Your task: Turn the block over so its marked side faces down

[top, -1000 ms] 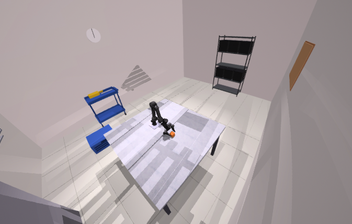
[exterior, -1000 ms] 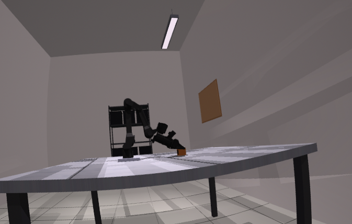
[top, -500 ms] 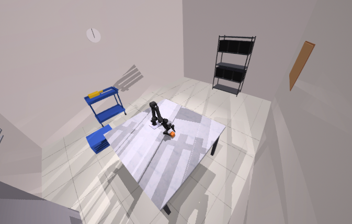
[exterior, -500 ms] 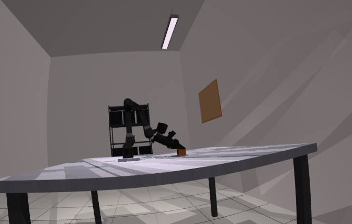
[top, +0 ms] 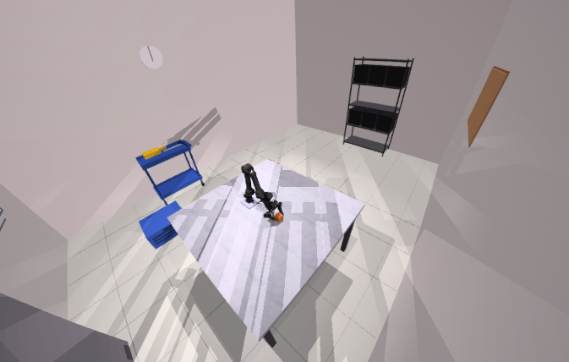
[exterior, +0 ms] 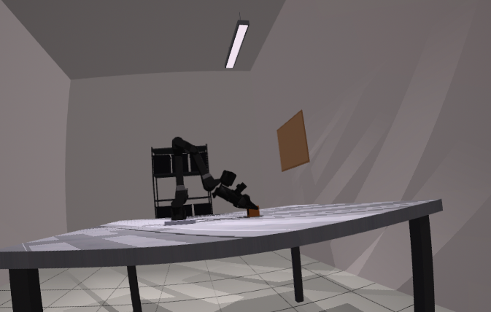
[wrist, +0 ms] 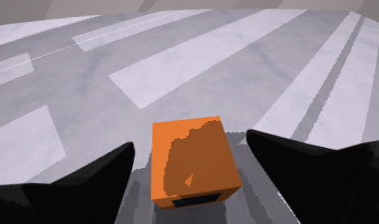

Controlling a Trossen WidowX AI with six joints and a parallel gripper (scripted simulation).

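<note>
The orange block [top: 278, 216] [exterior: 254, 211] [wrist: 192, 160] sits on the table [top: 272, 278] [exterior: 216, 248] [wrist: 85, 100]. In the wrist view its upper face is plain orange, partly in shadow. The dark square mark [wrist: 196, 200] is on the side facing the arm, seen at a steep slant at the block's lower edge. My gripper [top: 274, 214] [wrist: 191, 141] is open, with one finger on each side of the block and a gap to each in the wrist view. The block's underside is hidden.
The arm's base stands on a thin pale plate [top: 248, 204] on the table. Away from the table are a blue cart [top: 178, 183], a blue drawer unit [top: 158, 224] and a black shelf rack [top: 374, 105].
</note>
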